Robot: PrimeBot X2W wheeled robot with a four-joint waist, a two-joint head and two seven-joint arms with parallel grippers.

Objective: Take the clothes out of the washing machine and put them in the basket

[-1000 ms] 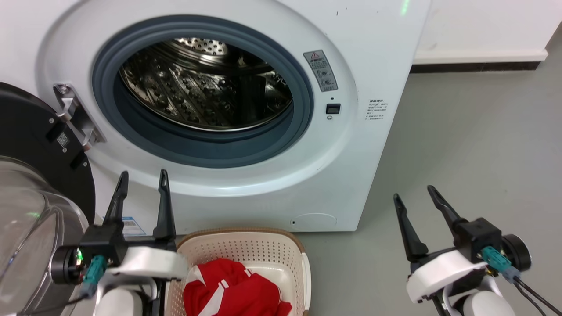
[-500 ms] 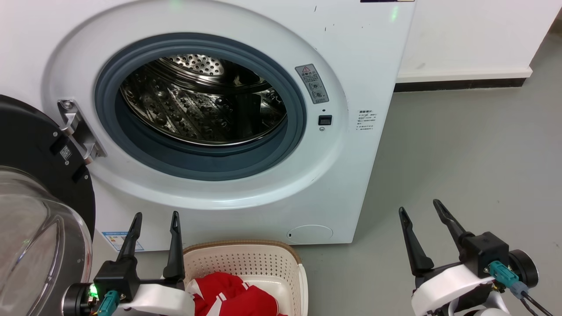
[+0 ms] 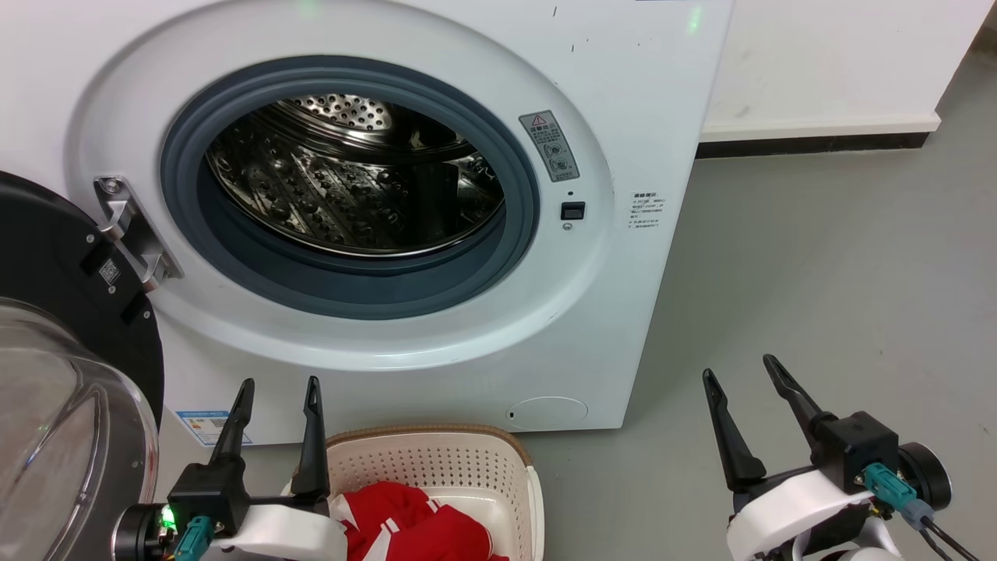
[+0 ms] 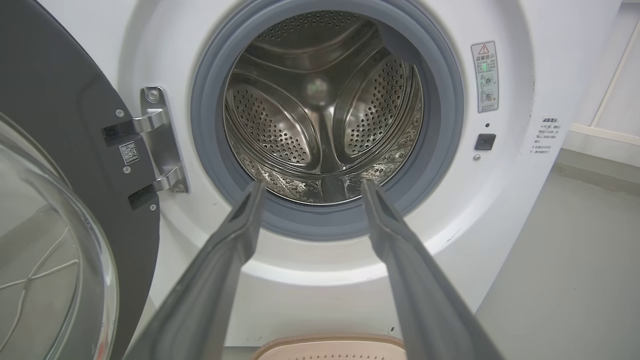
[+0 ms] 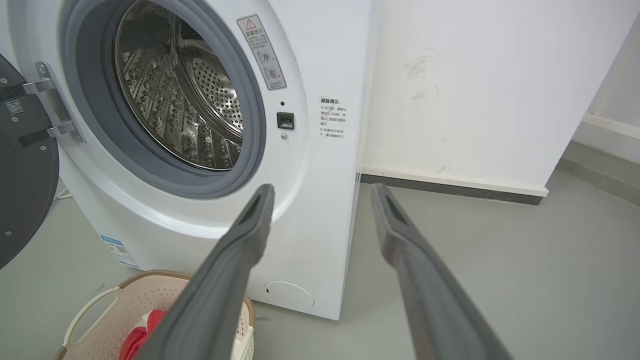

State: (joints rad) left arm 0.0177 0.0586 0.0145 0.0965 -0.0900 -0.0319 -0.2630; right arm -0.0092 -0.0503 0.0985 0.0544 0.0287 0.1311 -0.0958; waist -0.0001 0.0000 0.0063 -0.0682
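**Both hands free, drum looks emptied**

Your left hand [image 3: 279,383] is spread wide with nothing in it, at the basket's left edge and pointing toward the machine. Your right hand [image 3: 738,368] is just as wide and just as empty, well off to the right over bare floor [image 3: 818,273]. The basket [image 3: 436,431] stands on the floor just in front of the washing machine [image 3: 623,312]. The clothes [image 3: 405,522], red with white stripes, lie bunched inside it. The door [image 3: 47,257] is swung open at the left.

By my reading you are at the checking step: the load appears to be out and in the basket. Your next move calls for confirming the drum [image 4: 320,100] is bare before you back away.

The left wrist view looks straight in, to the back wall and the paddles, with no red on the steel. The head view, looking steeply down, gives you the drum's back wall and the far part of its floor. In both, the nearest part of the drum's bottom sits behind the grey seal [image 4: 320,222], so treat that strip as unchecked. The right wrist view catches the clothes from the side.
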